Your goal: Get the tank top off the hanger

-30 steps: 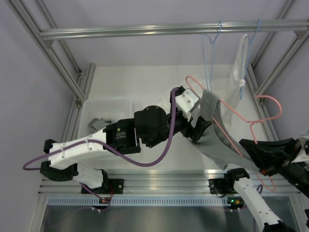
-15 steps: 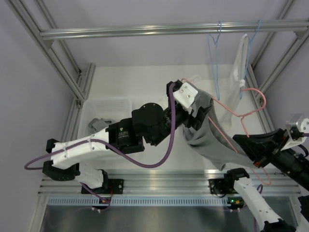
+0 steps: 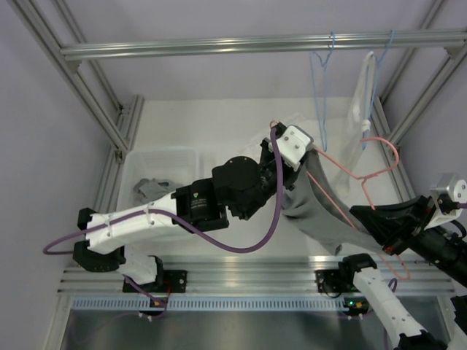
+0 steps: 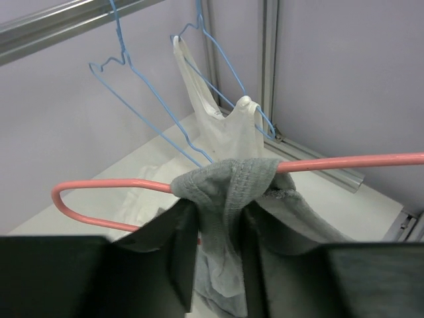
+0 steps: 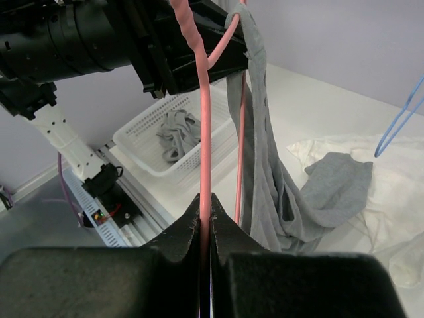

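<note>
Strap pull-off

Pinched in left gripper [image 4: 218,222]: grey tank top [image 4: 232,182] strap, draped on pink hanger [image 4: 344,161]. Clamped tight in right gripper [image 5: 205,215]: hanger wire. Slide strap outward past hanger's bend; hold hanger steady, pull slowly to avoid snagging

Top external: fixed high above and behind the arm bases at the bottom edge, looking steeply down from far enough to take in the whole table [image 3: 219,124], the basket [image 3: 157,154] at left centre and the rail [image 3: 219,45] across the top. Left wrist: close in, facing roughly level toward the back corner, pink hanger [image 4: 351,160] and tank top [image 4: 232,185] at centre, blue hangers [image 4: 142,106] at upper left. Right wrist: closer yet, aimed along that pink hanger toward the left arm [image 5: 66,40] at upper left and the basket at left centre; hanger, tank top and basket shared with the overhead view.
</note>
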You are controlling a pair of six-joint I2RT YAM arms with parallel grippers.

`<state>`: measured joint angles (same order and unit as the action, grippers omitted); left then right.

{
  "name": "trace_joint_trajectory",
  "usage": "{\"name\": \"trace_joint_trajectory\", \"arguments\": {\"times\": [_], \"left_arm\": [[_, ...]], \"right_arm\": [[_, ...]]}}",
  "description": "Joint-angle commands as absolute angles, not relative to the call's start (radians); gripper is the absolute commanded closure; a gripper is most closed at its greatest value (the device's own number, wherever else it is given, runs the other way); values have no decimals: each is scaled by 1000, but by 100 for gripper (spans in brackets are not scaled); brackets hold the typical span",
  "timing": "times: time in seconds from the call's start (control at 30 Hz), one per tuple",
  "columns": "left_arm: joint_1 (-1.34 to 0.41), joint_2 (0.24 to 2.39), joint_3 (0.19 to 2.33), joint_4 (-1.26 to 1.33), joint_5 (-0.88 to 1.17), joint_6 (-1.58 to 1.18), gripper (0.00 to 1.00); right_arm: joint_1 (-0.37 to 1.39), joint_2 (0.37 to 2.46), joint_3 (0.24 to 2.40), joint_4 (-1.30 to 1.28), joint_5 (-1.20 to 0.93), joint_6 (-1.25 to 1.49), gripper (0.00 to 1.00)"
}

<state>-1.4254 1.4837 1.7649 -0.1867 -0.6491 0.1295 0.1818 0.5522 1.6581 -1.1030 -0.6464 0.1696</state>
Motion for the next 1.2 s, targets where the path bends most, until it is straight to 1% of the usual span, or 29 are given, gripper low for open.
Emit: {"name": "trace_joint_trajectory", "arguments": {"times": [0.0, 0.03, 0.07, 0.1, 0.3, 0.43, 0.57, 0.83, 0.93, 1.03, 1.17], "left_arm": [[-1420, 1444, 1755, -121, -660, 129, 73], [-1420, 1442, 1752, -118, -664, 127, 80], [-1420, 1442, 1753, -118, -672, 129, 95], [-1419, 1445, 1756, -118, -693, 129, 100], [-1402, 1471, 1853, -118, -816, 133, 100], [-1361, 1486, 1919, -121, -929, 135, 100], [-1315, 1473, 1939, -133, -963, 135, 100], [-1286, 1470, 1941, -193, -953, 118, 100], [-1241, 1463, 1937, -230, -957, 51, 100], [-1188, 1442, 1939, -261, -951, -40, 100], [-1154, 1427, 1936, -279, -919, -48, 100]], "right_arm": [[202, 577, 1684, -1049, -658, 178, 100], [202, 578, 1683, -1049, -658, 176, 100], [202, 580, 1681, -1049, -658, 175, 100], [202, 583, 1681, -1049, -658, 173, 100], [207, 568, 1628, -1052, -660, 164, 100], [221, 555, 1611, -1054, -686, 155, 100], [253, 558, 1623, -1058, -704, 143, 100], [262, 555, 1640, -1049, -701, 124, 100], [278, 554, 1652, -1058, -703, 120, 100], [294, 561, 1658, -1091, -658, 106, 100], [317, 577, 1655, -1123, -571, 78, 100]]}}
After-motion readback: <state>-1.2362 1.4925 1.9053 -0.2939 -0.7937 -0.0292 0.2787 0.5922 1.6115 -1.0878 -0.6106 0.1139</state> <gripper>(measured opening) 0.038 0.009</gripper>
